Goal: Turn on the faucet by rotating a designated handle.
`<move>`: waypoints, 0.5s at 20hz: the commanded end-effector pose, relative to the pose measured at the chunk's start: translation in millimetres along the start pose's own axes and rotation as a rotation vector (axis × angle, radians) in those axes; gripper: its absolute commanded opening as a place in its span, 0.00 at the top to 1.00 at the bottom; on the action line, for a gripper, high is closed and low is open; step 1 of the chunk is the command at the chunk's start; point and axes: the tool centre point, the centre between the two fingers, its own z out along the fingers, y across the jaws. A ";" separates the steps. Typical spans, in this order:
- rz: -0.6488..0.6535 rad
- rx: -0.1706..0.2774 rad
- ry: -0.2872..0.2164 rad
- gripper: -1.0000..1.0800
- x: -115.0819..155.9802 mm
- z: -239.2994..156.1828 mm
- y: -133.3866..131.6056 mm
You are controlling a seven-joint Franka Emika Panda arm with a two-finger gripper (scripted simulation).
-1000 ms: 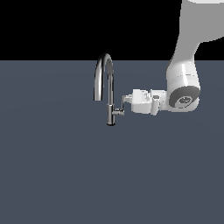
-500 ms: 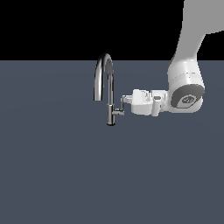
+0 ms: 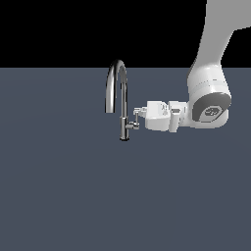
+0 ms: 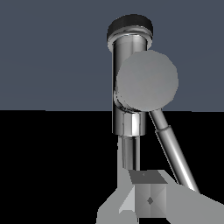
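The chrome gooseneck faucet (image 3: 123, 105) stands upright on the dark grey surface, and its spout arches to the exterior view's left. Its handle (image 3: 132, 125) is a short stub low on the body, pointing to the exterior view's right. My white gripper (image 3: 138, 113) reaches in level from the right. Its fingertips sit just above and beside the stub, and I cannot tell whether they touch it. In the wrist view the faucet body (image 4: 127, 118) fills the middle, with the stub's round end (image 4: 147, 81) and the thin lever blade (image 4: 173, 151) in front. My gripper (image 4: 148, 197) looks shut and empty.
The flat dark grey surface (image 3: 63, 196) stretches all around the faucet. My white arm (image 3: 211, 93) comes down at the exterior view's right. No other objects show.
My gripper has crept a little toward the faucet, to the exterior view's left. The handle has turned a little, and the faucet body looks unmoved.
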 end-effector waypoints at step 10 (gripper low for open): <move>0.002 0.000 -0.001 1.00 18.2 -4.3 40.5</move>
